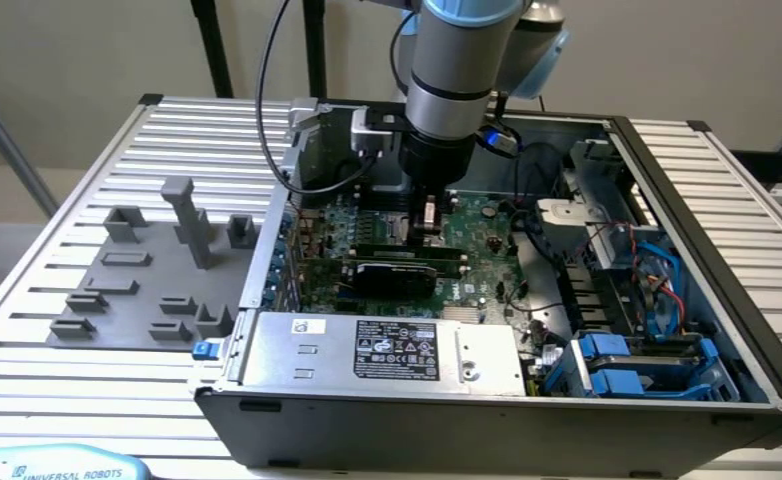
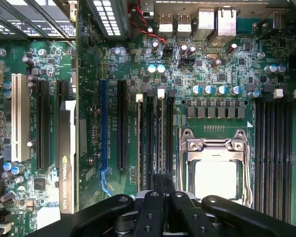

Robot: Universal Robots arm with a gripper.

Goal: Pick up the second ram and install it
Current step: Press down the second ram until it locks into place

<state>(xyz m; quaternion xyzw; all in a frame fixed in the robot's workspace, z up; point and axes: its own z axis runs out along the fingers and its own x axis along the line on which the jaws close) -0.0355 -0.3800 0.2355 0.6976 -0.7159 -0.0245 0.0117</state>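
My gripper (image 1: pixel 427 232) reaches down into the open computer case, low over the green motherboard (image 1: pixel 478 225). In the wrist view its black fingertips (image 2: pixel 155 190) are pressed together over the bank of memory slots (image 2: pixel 150 133) beside the processor socket (image 2: pixel 215 173). The second ram (image 2: pixel 161 143) shows edge-on as a thin dark strip running from between the pads along a white-clipped slot. The gripper (image 2: pixel 162 183) is shut on it, and the strip stands in line with that slot, close to the board. How deep it sits in the slot cannot be told.
A graphics card (image 1: pixel 391 272) stands upright just in front of the gripper. The silver power supply (image 1: pixel 378 350) fills the case's front, with blue drive bays (image 1: pixel 631 365) at the exterior view's right. A grey fixture plate (image 1: pixel 151 270) with blocks lies outside the case on the slatted table.
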